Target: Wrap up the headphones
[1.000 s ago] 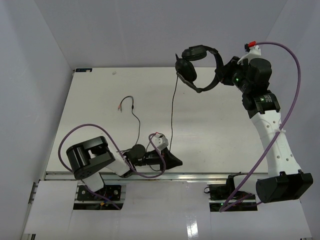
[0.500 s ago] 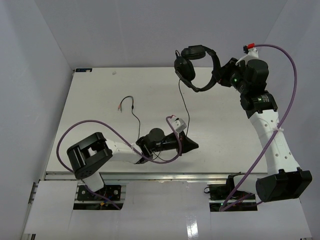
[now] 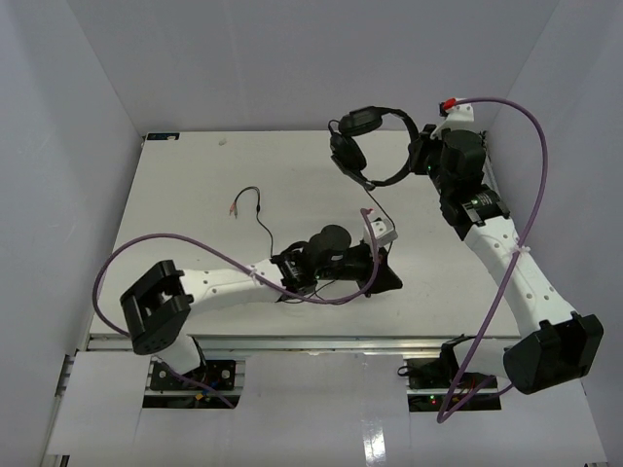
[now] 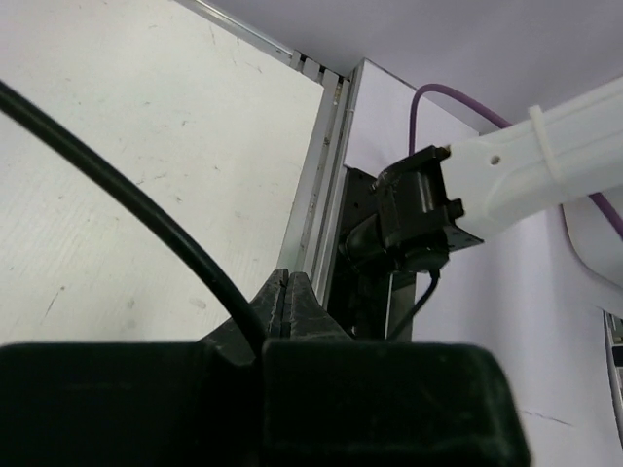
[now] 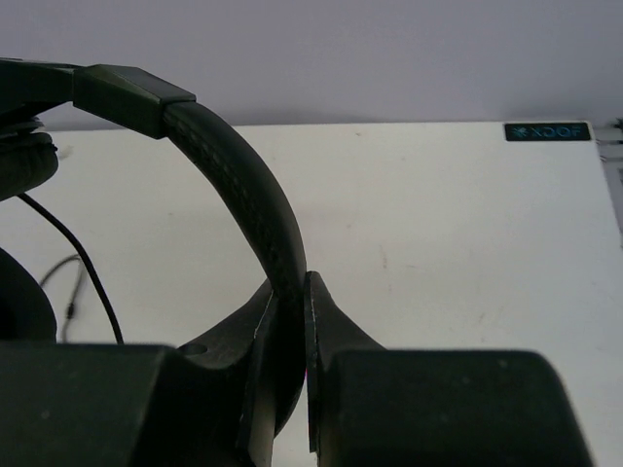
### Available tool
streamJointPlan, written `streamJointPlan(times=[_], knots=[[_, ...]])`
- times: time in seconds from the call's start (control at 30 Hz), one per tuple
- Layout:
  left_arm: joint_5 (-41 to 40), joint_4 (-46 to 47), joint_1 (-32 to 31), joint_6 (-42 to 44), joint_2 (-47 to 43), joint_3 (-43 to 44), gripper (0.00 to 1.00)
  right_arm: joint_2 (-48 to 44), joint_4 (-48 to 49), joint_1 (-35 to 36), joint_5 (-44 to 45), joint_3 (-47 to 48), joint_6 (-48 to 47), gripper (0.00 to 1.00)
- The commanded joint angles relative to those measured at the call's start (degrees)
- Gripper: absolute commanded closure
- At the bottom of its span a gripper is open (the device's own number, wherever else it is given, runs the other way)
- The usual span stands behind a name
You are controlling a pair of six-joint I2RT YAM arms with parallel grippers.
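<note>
1. Over the far side of the table (image 3: 195,175), the headphones (image 3: 375,146) hang in the air, their stiff headband (image 5: 243,185) clamped in the right gripper (image 5: 288,292).
2. The left gripper (image 4: 288,284) seems pinched shut on the limp, slippery cord (image 4: 127,199) — grip it firmly.

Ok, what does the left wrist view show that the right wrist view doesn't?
Only the left wrist: the cord running into the shut left jaws, the table's edge rail, and part of the right arm. Only the right wrist: the headband clamped between the right jaws, an earcup at the left edge, and a small label at a far table corner. Both: the white table and a stretch of that thin black cord.
</note>
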Motion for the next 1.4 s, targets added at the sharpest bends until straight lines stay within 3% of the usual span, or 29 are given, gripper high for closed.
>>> streamJointPlan(times=[0.0, 0.17, 0.37, 0.6, 0.83, 1.07, 1.37], knots=[[-3.71, -16.37, -0.29, 4.53, -13.14, 2.16, 0.97, -3.51, 12.2, -0.09, 9.13, -3.4, -10.49, 0.92], [-6.52, -28.65, -0.29, 7.61, -18.73, 4.62, 0.94, -4.64, 15.47, 1.29, 11.0, -6.59, -17.51, 0.92], [-6.84, -34.93, 0.23, 11.19, -14.78, 13.14, 0.93, -6.68, 22.66, 10.96, 17.72, -12.45, -27.53, 0.92], [-0.28, -36.28, 1.38, 11.63, -9.23, 18.42, 0.94, -7.07, 21.9, 11.82, 18.92, -12.29, -25.01, 0.92], [6.02, -34.45, 0.88, 7.85, -7.49, 13.97, 0.98, -2.93, 17.87, 11.82, 18.83, -5.82, -21.44, 0.92], [1.95, -34.41, 0.41, 8.68, -7.99, 14.09, 0.98, -3.76, 15.47, 11.88, 15.42, -7.04, -18.95, 0.92], [0.79, -42.11, 8.58, 11.47, -6.78, 25.63, 0.99, -10.08, 18.02, 12.86, 13.03, -15.1, -24.28, 0.92]])
